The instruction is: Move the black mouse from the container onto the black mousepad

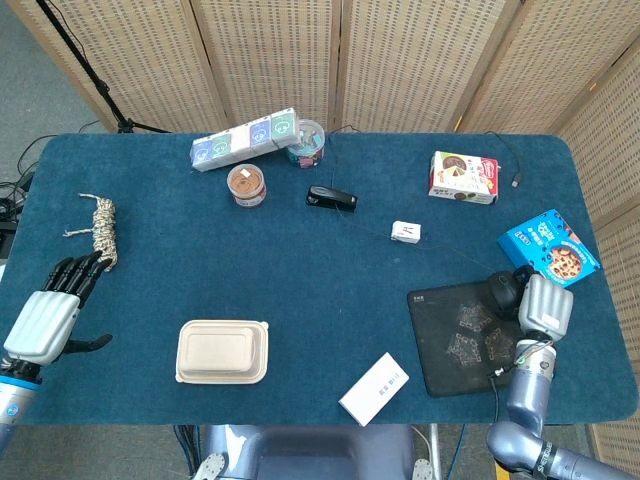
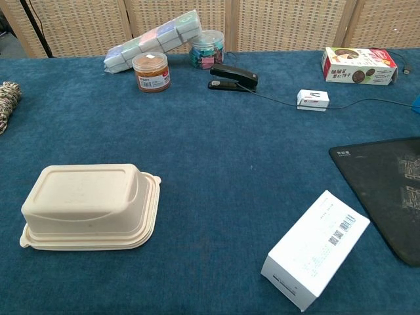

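Note:
The black mouse (image 1: pixel 505 291) is gripped by my right hand (image 1: pixel 541 304) over the far right corner of the black mousepad (image 1: pixel 455 335). Its thin black cable (image 1: pixel 440 248) trails back across the table toward the stapler. The mousepad (image 2: pixel 387 184) shows in the chest view at the right edge, where neither the mouse nor the right hand appears. The beige lidded container (image 1: pixel 222 351) (image 2: pixel 88 205) lies closed at the front left. My left hand (image 1: pixel 45 318) hovers open at the table's left edge, holding nothing.
A white box (image 1: pixel 373 388) (image 2: pixel 315 249) lies just left of the mousepad. A blue cookie box (image 1: pixel 548 252) sits beyond the right hand. Small white box (image 1: pixel 405 232), stapler (image 1: pixel 331 198), brown jar (image 1: pixel 246 184) and snack box (image 1: pixel 463 177) stand further back. A rope (image 1: pixel 102 222) lies far left.

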